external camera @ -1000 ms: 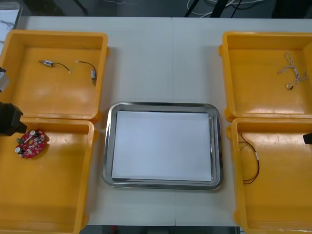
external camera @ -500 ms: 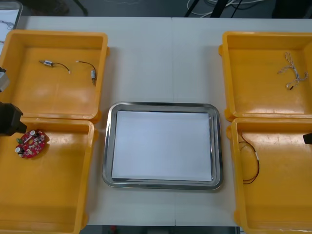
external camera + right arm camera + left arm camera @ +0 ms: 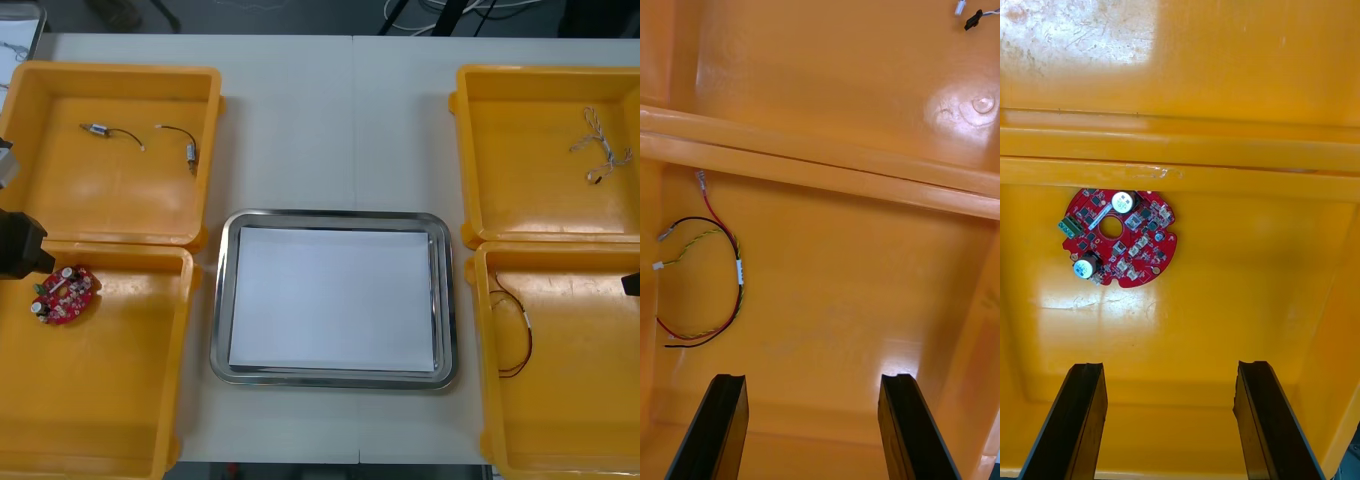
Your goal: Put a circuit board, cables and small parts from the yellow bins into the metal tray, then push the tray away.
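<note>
A round red circuit board [image 3: 64,294] lies in the near left yellow bin [image 3: 100,400]. My left gripper [image 3: 1169,369] hovers open over that bin, the board [image 3: 1120,237] a little beyond its fingertips. In the near right yellow bin [image 3: 575,420] a red and yellow cable [image 3: 515,335] lies looped. My right gripper [image 3: 812,379] hangs open above that bin's floor, with the cable [image 3: 711,281] off beyond one finger. The metal tray [image 3: 333,216], white inside, sits between the bins with nothing in it.
The far left bin [image 3: 110,75] holds two small metal parts [image 3: 95,129] with short black cables. A twisted blue and white cable [image 3: 600,150] lies in the far right bin [image 3: 540,200]. Bare table stretches beyond the tray.
</note>
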Robot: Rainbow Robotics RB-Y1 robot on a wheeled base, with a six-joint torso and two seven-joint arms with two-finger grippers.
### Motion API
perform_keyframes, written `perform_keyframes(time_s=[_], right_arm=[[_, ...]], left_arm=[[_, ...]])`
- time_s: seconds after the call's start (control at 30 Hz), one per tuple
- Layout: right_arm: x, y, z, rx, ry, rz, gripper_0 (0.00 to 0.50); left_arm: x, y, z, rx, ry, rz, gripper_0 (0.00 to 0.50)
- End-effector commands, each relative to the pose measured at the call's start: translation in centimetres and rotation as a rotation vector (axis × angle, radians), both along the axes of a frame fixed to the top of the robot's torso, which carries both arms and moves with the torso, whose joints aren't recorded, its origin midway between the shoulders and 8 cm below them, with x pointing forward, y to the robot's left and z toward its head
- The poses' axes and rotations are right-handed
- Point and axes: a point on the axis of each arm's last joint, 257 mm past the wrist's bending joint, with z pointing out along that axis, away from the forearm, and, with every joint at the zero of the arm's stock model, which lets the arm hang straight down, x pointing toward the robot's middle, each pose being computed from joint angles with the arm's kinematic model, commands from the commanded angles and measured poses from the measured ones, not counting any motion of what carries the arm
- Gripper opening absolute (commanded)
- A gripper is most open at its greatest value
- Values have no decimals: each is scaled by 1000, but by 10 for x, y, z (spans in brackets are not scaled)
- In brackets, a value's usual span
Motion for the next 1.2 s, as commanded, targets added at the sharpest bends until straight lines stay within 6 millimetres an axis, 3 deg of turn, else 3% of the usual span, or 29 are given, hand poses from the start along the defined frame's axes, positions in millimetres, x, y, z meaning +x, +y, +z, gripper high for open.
perform_keyframes(time_s=[0.03, 1.2], right_arm=[[-6, 7, -4, 15, 4, -14, 500], [-6, 7, -4, 15, 4, -14, 500]], left_arm=[[-1, 6, 6, 31, -21, -37, 500], [-1, 6, 6, 31, -21, -37, 500]])
